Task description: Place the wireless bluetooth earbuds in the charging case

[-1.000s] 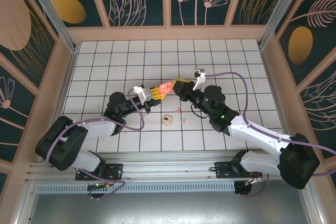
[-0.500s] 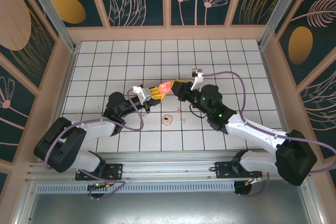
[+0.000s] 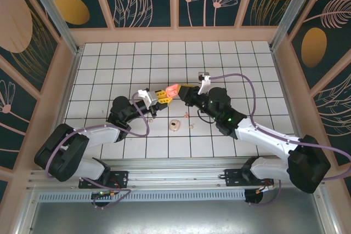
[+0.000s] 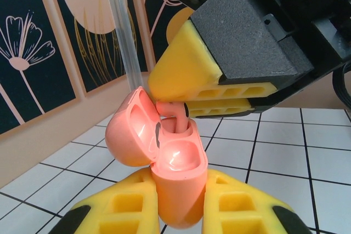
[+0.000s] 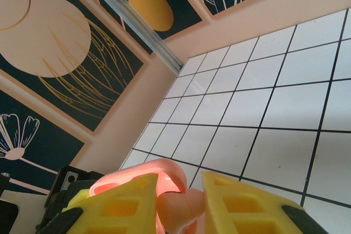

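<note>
Left wrist: right fingers (image 4: 186, 72) hold pink earbud (image 4: 174, 118) at open case (image 4: 178, 163) rim.

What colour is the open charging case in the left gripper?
The case is salmon pink, lid and body; clearest in the left wrist view.

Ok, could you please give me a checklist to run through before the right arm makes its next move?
1. Pink case open: ok.
2. Left gripper shut on the pink case: ok.
3. Right gripper shut on the pink earbud: ok.
4. Earbud's stem pointing down into the case: ok.
5. Earbud fully seated: cannot tell.
6. Cream case on the table, apart from both grippers: ok.
</note>
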